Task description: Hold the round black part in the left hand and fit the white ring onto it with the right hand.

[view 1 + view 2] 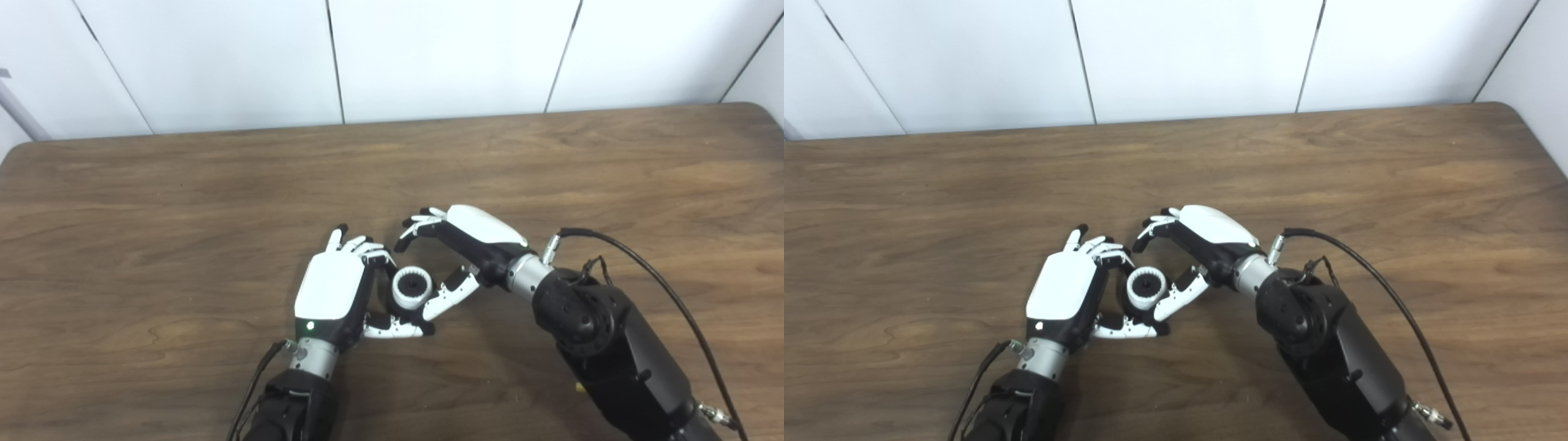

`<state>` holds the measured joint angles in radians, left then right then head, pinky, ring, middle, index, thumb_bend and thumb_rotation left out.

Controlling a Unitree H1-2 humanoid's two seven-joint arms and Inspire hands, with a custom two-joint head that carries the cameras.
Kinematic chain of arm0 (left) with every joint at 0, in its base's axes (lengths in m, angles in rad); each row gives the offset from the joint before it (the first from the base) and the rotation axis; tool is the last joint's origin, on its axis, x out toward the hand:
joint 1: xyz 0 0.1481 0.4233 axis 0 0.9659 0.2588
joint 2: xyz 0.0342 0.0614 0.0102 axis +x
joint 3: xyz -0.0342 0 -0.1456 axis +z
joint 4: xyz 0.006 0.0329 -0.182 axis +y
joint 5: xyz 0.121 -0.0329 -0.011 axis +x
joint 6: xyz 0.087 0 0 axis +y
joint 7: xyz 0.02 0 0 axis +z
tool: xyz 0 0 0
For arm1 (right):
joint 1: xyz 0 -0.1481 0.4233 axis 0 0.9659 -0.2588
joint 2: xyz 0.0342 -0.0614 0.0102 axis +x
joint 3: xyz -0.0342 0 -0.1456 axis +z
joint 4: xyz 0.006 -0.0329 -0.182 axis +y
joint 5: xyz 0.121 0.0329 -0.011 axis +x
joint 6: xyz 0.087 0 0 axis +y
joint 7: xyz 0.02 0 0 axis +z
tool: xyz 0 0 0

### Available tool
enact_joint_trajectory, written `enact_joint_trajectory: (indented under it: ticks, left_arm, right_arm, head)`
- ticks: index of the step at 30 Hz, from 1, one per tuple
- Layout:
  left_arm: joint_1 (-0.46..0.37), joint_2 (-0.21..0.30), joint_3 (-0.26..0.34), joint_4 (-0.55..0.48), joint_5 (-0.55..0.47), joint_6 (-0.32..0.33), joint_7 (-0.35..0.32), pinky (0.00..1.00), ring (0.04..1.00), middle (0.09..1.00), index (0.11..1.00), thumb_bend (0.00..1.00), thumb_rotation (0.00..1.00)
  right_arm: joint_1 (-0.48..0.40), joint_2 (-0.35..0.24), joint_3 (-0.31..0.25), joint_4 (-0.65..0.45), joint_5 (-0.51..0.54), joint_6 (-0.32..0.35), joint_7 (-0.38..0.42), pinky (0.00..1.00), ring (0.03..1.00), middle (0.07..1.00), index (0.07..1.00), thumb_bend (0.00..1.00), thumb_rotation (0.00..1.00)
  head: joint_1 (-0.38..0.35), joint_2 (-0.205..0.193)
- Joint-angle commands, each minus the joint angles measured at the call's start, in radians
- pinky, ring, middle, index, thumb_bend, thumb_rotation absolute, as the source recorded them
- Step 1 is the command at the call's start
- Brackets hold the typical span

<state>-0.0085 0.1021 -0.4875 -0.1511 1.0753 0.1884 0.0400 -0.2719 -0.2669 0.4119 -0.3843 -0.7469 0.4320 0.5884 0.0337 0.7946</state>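
Observation:
The round black part (418, 286) sits low over the table between the fingers and thumb of my left hand (334, 293), which is shut on it. A white toothed ring (407, 294) surrounds the part, and only the part's dark centre shows through it. My right hand (468, 244) is just to the right with its fingers (418, 225) curled above and behind the ring, apart from it. Its thumb (452, 295) reaches toward the lower right of the ring, and I cannot tell whether it touches. The right hand holds nothing.
The brown wooden table (184, 202) stretches wide on all sides of the hands. A white panelled wall (429, 55) runs behind its far edge. A black cable (661, 288) loops off the right forearm, and another cable (254, 383) hangs by the left wrist.

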Motion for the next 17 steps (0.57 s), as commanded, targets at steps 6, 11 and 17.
enact_joint_trajectory:
  ticks: [6, 11, 17]
  left_arm:
    - [-0.003, 0.001, -0.011, 0.02, 0.009, -0.005, -0.019, 1.0, 0.847, 0.742, 0.484, 0.52, 0.06]
    - [-0.003, 0.006, -0.003, 0.019, -0.004, -0.01, -0.016, 1.0, 0.85, 0.742, 0.484, 0.52, 0.06]
    - [-0.005, 0.017, 0.005, 0.012, -0.004, -0.005, -0.029, 1.0, 0.853, 0.745, 0.488, 0.52, 0.07]
  right_arm:
    - [-0.025, -0.011, -0.044, -0.057, 0.017, -0.008, -0.011, 0.98, 0.99, 0.925, 0.743, 1.0, 0.29]
    - [-0.026, -0.042, -0.069, -0.085, 0.01, -0.011, -0.004, 0.94, 0.959, 0.906, 0.733, 1.0, 0.29]
    - [-0.025, -0.07, -0.101, -0.112, 0.021, 0.008, 0.004, 0.92, 0.946, 0.9, 0.734, 1.0, 0.29]
  head:
    - [-0.006, 0.0]
    - [-0.014, 0.001]
    - [-0.02, -0.002]
